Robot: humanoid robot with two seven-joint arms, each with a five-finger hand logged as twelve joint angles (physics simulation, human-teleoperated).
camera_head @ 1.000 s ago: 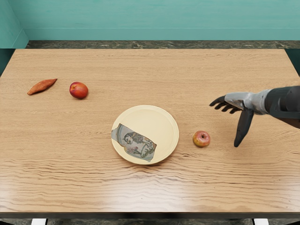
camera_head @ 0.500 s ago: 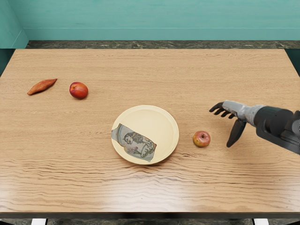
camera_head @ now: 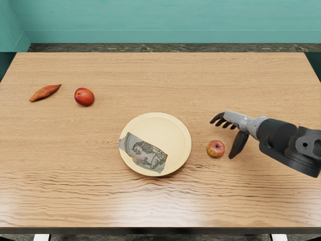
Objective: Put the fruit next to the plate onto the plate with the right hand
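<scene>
Head view: right hand [camera_head: 237, 126] enters from right edge, fingers [camera_head: 219, 119] spread apart, gripping nothing, thumb pointing down. Small apple [camera_head: 215, 148] on worktop [camera_head: 200, 75] just under fingers, beside thumb, untouched. Plate [camera_head: 168, 126] left of fingers, near apple. Red fruit [camera_head: 84, 96], sweet potato [camera_head: 45, 92] far left of fingers

Cream plate [camera_head: 168, 126] with a grey figured patch [camera_head: 144, 153] — red-yellow apple [camera_head: 215, 148], red peach [camera_head: 84, 96], orange-brown sweet potato [camera_head: 45, 92], wood-grain table [camera_head: 200, 80]

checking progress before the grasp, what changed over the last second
The right hand moved left and slightly down towards the small apple, fingers open; nothing is grasped yet. The apple, plate, red fruit and sweet potato stayed put.
</scene>
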